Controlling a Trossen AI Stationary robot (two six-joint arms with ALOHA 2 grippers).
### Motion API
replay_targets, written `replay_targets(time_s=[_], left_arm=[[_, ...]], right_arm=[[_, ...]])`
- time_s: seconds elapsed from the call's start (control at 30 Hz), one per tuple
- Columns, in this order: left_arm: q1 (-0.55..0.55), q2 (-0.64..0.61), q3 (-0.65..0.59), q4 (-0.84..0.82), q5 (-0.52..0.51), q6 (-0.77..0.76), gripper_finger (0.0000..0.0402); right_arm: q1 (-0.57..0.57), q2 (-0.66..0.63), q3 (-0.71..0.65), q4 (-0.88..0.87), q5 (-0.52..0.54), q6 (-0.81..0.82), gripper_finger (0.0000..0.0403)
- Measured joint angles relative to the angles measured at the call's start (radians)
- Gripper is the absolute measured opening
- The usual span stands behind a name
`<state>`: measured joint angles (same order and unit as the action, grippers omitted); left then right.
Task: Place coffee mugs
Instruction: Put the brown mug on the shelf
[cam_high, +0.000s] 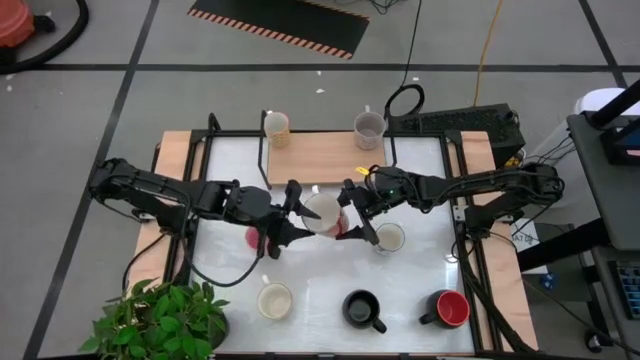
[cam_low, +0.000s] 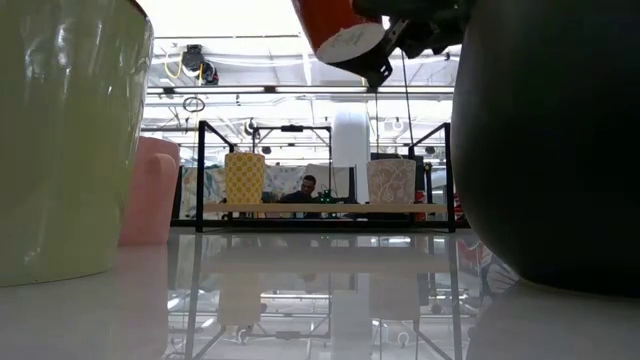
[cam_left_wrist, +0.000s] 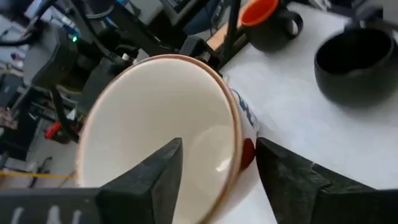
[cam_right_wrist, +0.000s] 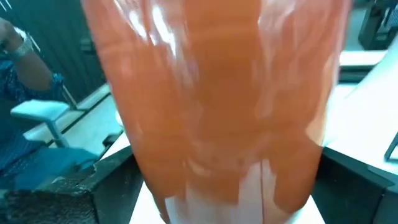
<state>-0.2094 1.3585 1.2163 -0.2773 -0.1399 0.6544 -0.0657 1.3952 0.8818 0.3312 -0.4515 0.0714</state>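
Mid-table, both pincers meet at reddish mug (cam_high: 324, 212).

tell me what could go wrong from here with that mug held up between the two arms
The reddish mug hangs in the air, tilted, with the right pincer clamped on its body and the left pincer open at its rim: if the right lets go before the left closes, it could drop. Below and beside it stand the pink mug and a cream mug, either of which a fall or swing might hit.
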Motion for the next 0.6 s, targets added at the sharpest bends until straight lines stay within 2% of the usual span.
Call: replay_targets(time_s=[0.13, 0.3, 0.47, 0.6], left_arm=[[-0.009, -0.021, -0.002, 0.009, -0.007, -0.081, 0.0239], [-0.027, -0.023, -0.001, 0.035, -0.03, -0.092, 0.0272], [-0.034, -0.025, -0.001, 0.065, -0.035, -0.149, 0.0282], [-0.037, -0.025, -0.001, 0.123, -0.113, -0.279, 0.0283]], right_arm=[[-0.005, -0.005, 0.002, 0.017, -0.004, 0.005, 0.0364], [-0.012, -0.004, 0.002, 0.023, -0.009, 0.021, 0.0364], [-0.012, -0.003, 0.002, 0.019, 0.011, 0.022, 0.0364], [-0.012, -0.003, 0.002, 0.024, 0.059, 0.019, 0.0363]])
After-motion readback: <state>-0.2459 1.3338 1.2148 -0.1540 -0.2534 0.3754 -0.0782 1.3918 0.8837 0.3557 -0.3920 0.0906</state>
